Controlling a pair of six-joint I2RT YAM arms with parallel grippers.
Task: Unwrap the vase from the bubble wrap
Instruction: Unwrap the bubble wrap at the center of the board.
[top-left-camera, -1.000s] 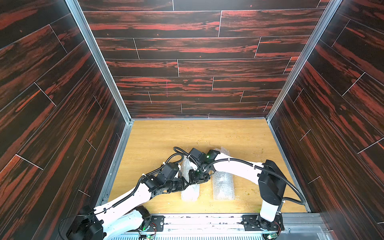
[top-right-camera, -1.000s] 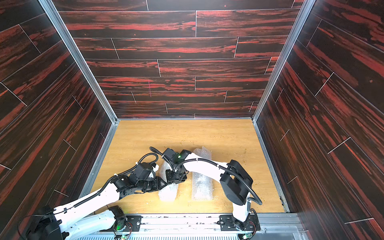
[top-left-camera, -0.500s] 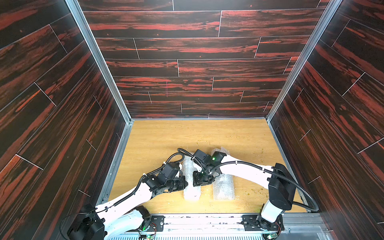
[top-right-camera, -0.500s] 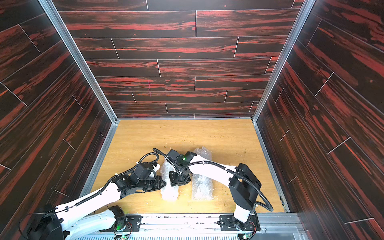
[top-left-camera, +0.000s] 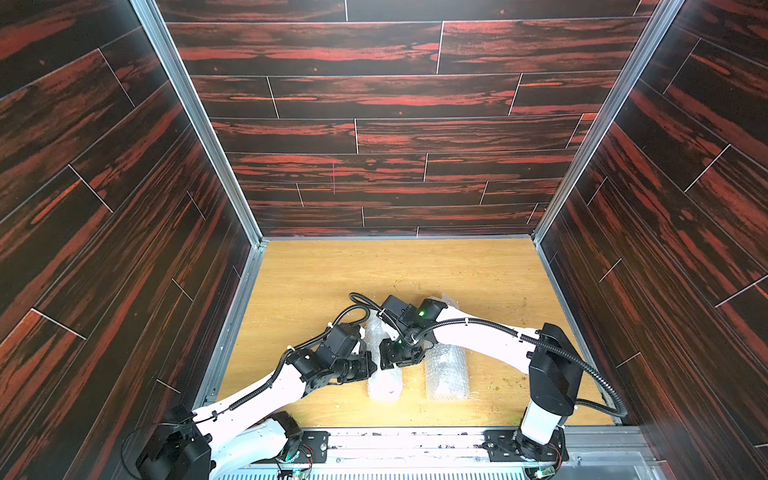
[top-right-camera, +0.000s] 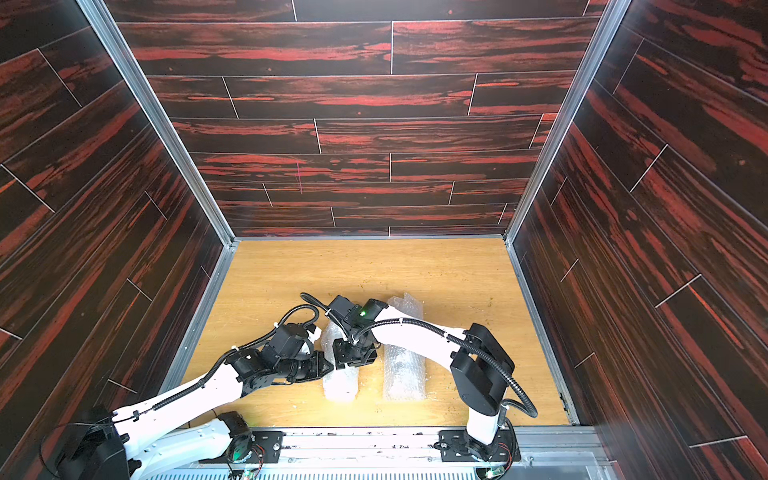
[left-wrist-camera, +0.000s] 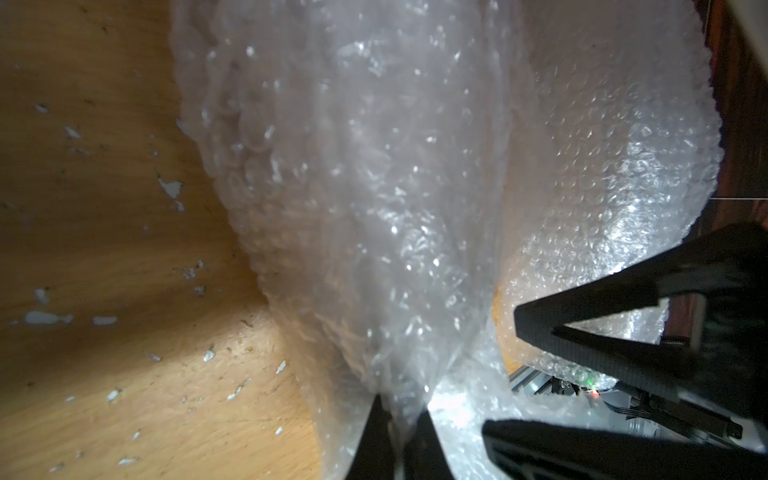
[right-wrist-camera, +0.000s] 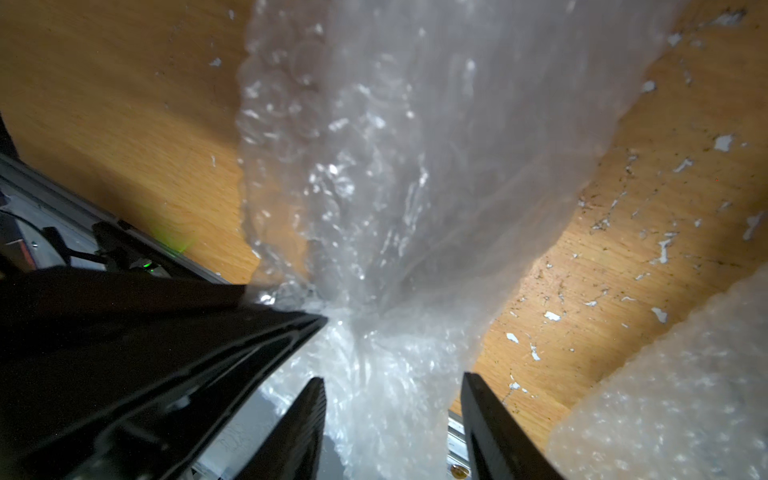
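- Between the tips of the left gripper (left-wrist-camera: 399, 415), which is clamping tight, a gathered fold of the bubble wrap (left-wrist-camera: 374, 187) is sitting pinched.
- Right beside that pinch, the right gripper (right-wrist-camera: 392, 382) is holding its jaws apart, straddling the same bundle (the wrap is bunching up between them).
- Past the right gripper's outer side, a second bubble-wrap roll (top-left-camera: 446, 370) is lying on the wooden floor (top-left-camera: 415, 270), near the first bundle but apart from it.
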